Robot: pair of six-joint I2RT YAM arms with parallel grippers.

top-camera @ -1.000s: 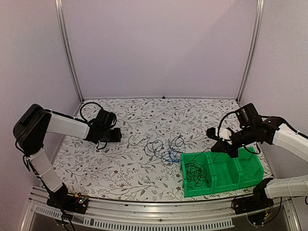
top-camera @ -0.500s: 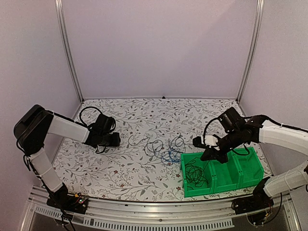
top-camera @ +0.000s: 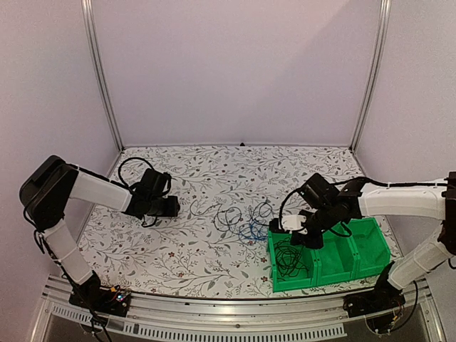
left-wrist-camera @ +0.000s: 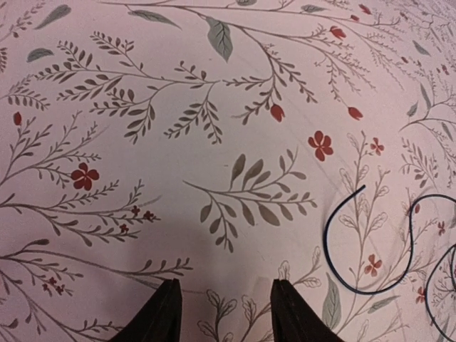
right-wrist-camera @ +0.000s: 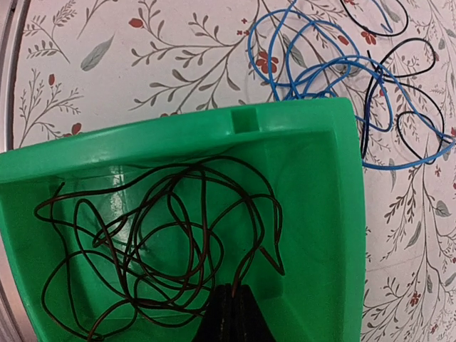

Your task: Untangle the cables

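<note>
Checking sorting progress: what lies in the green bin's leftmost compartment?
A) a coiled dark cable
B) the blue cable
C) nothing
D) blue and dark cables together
A: only a coiled dark cable lies in the green bin; the blue cable lies outside it.

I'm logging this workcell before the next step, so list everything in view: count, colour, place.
green bin: one, green, three compartments, near right of the table
coiled cable: one, dark, in the bin's left compartment
blue cable: one, bright blue, on the table just beyond the bin, tangled with black ones
black cables: several, exact count unclear, black, mid-table beside the blue one
table: one, white with leaf print, under everything
left claw: one, black, open, over the table at the left
right claw: one, black, shut, over the bin's left compartment
</note>
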